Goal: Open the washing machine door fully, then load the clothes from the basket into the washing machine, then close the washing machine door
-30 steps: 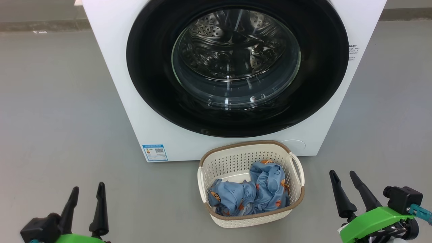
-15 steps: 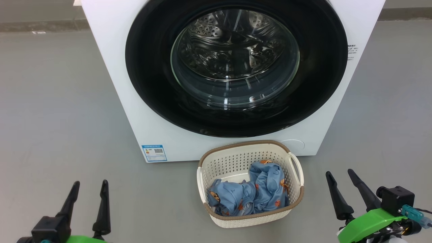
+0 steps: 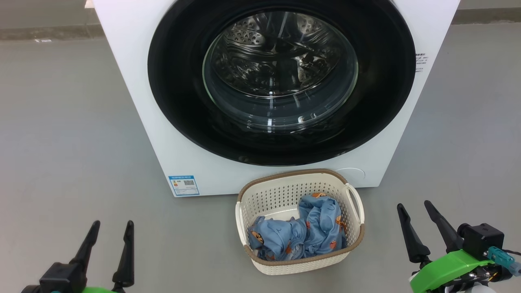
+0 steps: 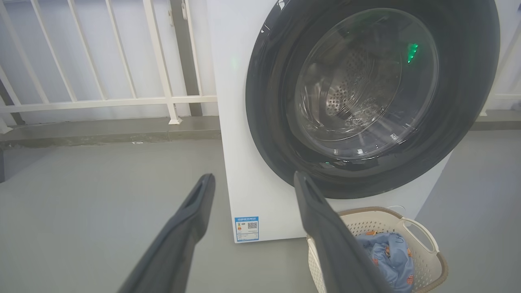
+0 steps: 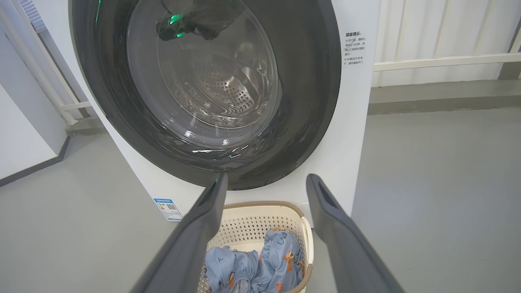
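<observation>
My left gripper [image 3: 113, 224], 7 o'clock, and right gripper [image 3: 413, 204], 5 o'clock: jaws spread, empty. Between them at 6 o'clock, the basket [image 3: 281, 195] holds the clothes [image 3: 301, 234]. Beyond, 12 o'clock, the washing machine door [image 3: 179, 89] lies shut against the washing machine [image 3: 134, 81].

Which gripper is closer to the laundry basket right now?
Right. The right gripper is just off the right side of the basket; the left gripper is farther away on its left.
</observation>
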### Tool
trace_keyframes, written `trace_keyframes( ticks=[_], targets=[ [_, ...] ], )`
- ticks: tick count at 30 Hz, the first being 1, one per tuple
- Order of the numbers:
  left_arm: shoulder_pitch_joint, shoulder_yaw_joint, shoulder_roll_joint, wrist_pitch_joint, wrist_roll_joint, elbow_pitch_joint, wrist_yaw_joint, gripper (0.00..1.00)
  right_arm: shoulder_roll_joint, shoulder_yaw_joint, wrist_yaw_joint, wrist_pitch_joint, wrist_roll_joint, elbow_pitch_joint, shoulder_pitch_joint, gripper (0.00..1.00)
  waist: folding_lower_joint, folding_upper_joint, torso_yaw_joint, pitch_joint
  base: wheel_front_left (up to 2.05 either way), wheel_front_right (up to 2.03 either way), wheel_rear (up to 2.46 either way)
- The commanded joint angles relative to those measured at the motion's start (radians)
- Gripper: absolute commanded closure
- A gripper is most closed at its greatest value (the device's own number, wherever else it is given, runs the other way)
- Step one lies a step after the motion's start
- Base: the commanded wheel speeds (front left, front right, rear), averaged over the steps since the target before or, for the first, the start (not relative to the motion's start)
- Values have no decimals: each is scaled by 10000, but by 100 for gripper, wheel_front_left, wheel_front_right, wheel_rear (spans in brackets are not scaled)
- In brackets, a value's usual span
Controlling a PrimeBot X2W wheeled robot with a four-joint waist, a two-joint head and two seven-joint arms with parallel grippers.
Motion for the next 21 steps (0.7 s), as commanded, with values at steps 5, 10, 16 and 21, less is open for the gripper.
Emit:
trace_keyframes(
  ticks=[5,10,16,21],
  targets=[
    [-227,369,260,-105,-109,-94,-16,0,-53,108,16,-124,-170,-280,-152,0,0,0,-10,-15,0,0,0],
    [-238,385,277,-105,41,-15,-16,0,-30,72,16,-124,-189,-286,-132,0,0,0,-7,-28,0,0,0],
    [-236,473,215,-105,445,40,-14,0,-27,27,16,-124,-197,-309,-101,0,0,0,-4,-37,23,23,-45],
    [-242,492,166,-105,518,94,-14,0,-35,47,16,-124,-174,-304,-102,0,0,0,-33,-20,72,72,-144]
  ],
)
